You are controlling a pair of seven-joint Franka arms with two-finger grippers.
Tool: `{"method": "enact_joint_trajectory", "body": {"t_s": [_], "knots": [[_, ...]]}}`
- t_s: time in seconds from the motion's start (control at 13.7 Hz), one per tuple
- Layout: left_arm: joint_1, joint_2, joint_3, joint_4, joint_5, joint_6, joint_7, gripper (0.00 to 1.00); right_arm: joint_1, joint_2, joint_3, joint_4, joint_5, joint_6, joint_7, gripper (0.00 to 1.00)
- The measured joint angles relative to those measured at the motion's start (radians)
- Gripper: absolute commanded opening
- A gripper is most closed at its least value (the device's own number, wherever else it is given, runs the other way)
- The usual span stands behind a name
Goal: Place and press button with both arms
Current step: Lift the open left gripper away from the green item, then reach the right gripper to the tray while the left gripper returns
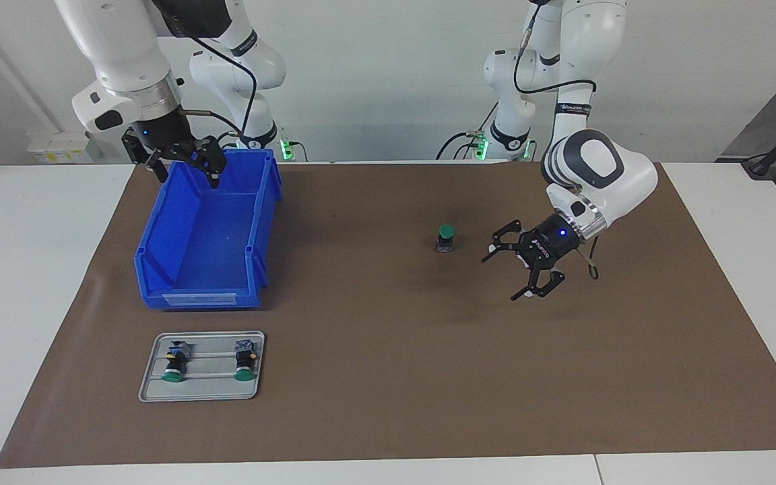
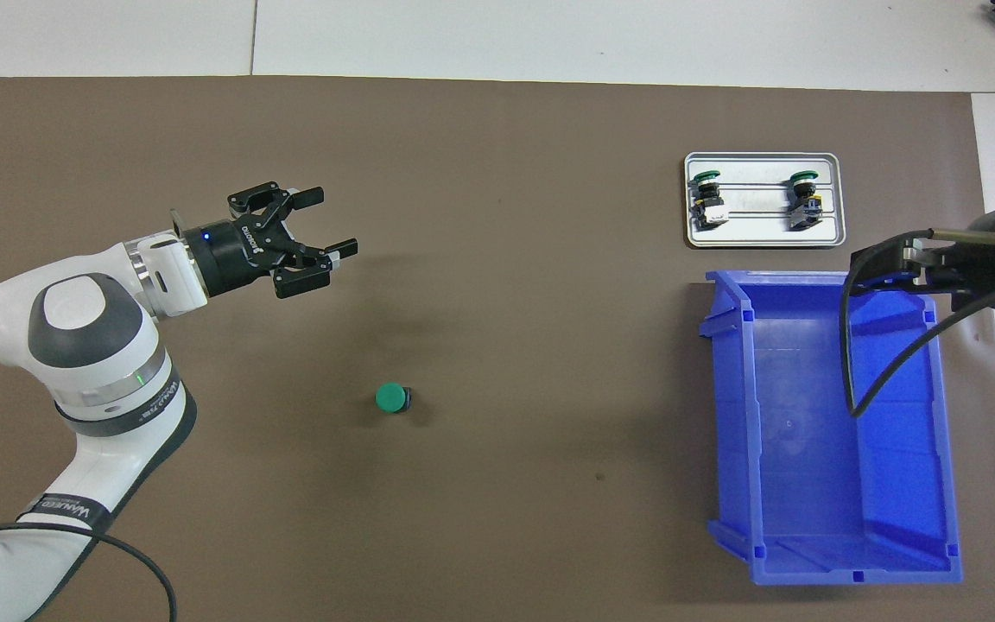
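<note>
One button (image 1: pixel 446 237) (image 2: pixel 391 397) stands upright on the brown mat (image 1: pixel 388 377), green cap up, near the table's middle. My left gripper (image 1: pixel 505 275) (image 2: pixel 332 223) hangs open over the mat, apart from this button and toward the left arm's end, fingers pointing sideways with nothing between them. My right gripper (image 1: pixel 187 176) (image 2: pixel 890 263) is open and holds nothing, above the end of the blue bin (image 1: pixel 149 249) (image 2: pixel 726 415) that is farthest from the robots. Two more buttons (image 1: pixel 174 362) (image 1: pixel 245 362) lie on their sides on a metal tray (image 1: pixel 203 391).
The blue bin shows no contents. The metal tray (image 2: pixel 763 238) sits farther from the robots than the bin, at the right arm's end of the table. White tabletop borders the mat on all sides but the robots' side.
</note>
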Motion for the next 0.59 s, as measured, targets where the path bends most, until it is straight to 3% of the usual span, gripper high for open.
{"method": "enact_joint_trajectory", "body": {"t_s": [0.59], "knots": [[0.001,-0.029,0.004,0.064,0.645,0.022,-0.583,0.96,0.12,0.0,0.002,-0.072,0.002,0.142,0.022,0.98]]}}
